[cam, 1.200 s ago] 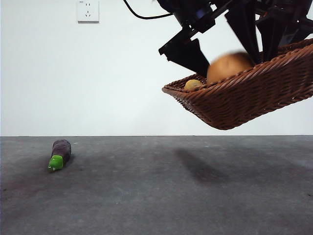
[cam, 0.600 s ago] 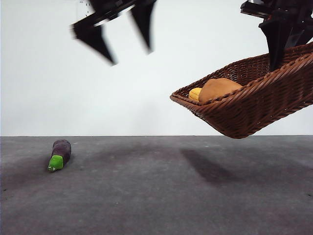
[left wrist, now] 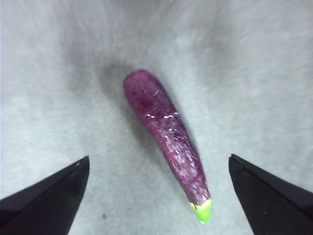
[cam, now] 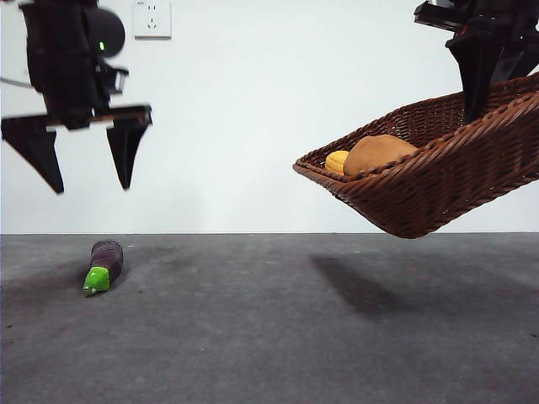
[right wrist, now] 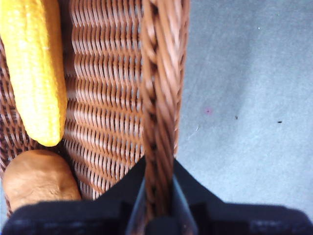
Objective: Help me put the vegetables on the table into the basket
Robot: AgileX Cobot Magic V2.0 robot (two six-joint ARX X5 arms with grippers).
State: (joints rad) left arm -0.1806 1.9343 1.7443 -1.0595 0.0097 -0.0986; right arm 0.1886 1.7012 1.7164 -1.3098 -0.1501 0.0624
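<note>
- Eggplant [cam: 103, 266]: dark purple with a green cap, lying flat on the table [cam: 269, 337] toward its left edge and well apart from the basket; in the left wrist view [left wrist: 166, 142] it lies between the two jaw tips.
- Left gripper [cam: 82, 172]: hangs above the eggplant, clear of it, jaws spread wide and holding nothing.
- Basket [cam: 438, 181]: brown wicker, raised off the table over its right side and tilted.
- Right gripper [right wrist: 157, 196]: clenched on the basket's braided rim [right wrist: 159, 88].
- Corn cob [right wrist: 34, 68] and potato [right wrist: 39, 178]: both inside the basket, side by side.
</note>
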